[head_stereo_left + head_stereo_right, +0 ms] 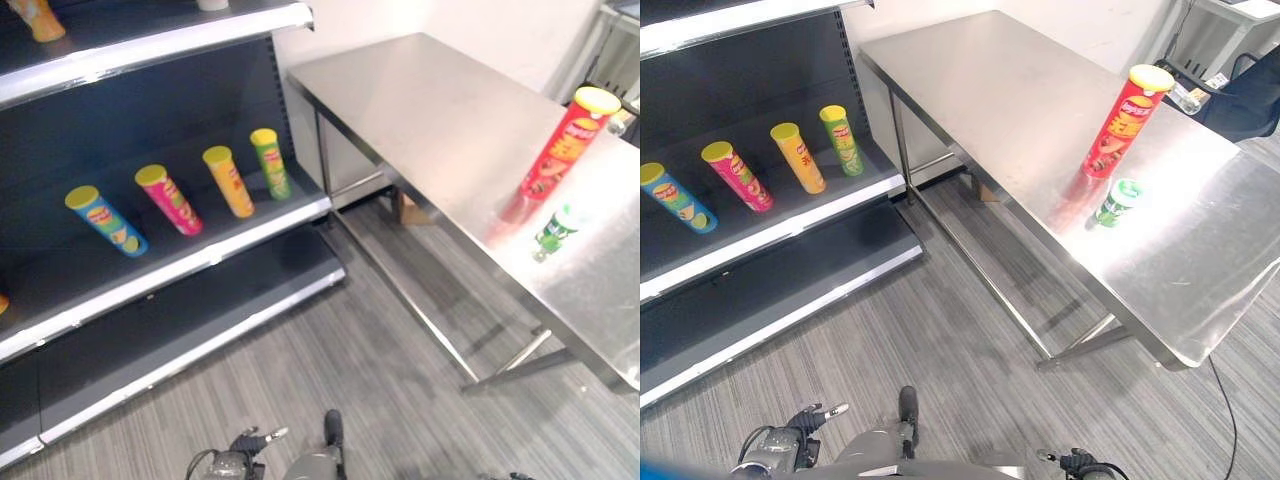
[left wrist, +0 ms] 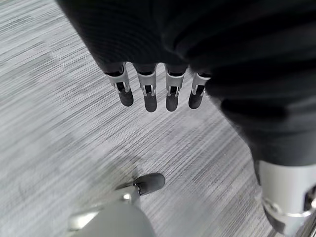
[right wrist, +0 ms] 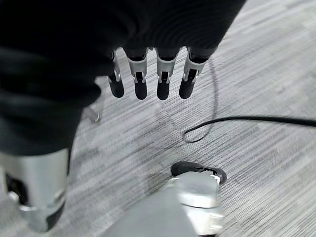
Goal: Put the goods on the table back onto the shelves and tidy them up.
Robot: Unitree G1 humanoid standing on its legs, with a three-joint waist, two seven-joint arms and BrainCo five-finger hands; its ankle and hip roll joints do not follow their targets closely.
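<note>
A tall red chip can (image 1: 560, 150) stands upright near the right side of the steel table (image 1: 440, 110). Just in front of it is a small green can (image 1: 553, 232). On the middle shelf board (image 1: 200, 258) stand a blue can (image 1: 105, 220), a pink can (image 1: 168, 200), a yellow can (image 1: 228, 181) and a green can (image 1: 270, 163), in a spaced row. My left hand (image 2: 149, 94) hangs low over the grey floor, open and holding nothing. My right hand (image 3: 140, 81) hangs the same way, open with nothing in it, far from the table.
An orange item (image 1: 38, 18) sits on the upper shelf. The bottom shelf board (image 1: 180, 345) juts out near the floor. Table legs and a crossbar (image 1: 500, 370) stand between shelf and table. A dark chair (image 1: 1250, 100) is beyond the table's far right.
</note>
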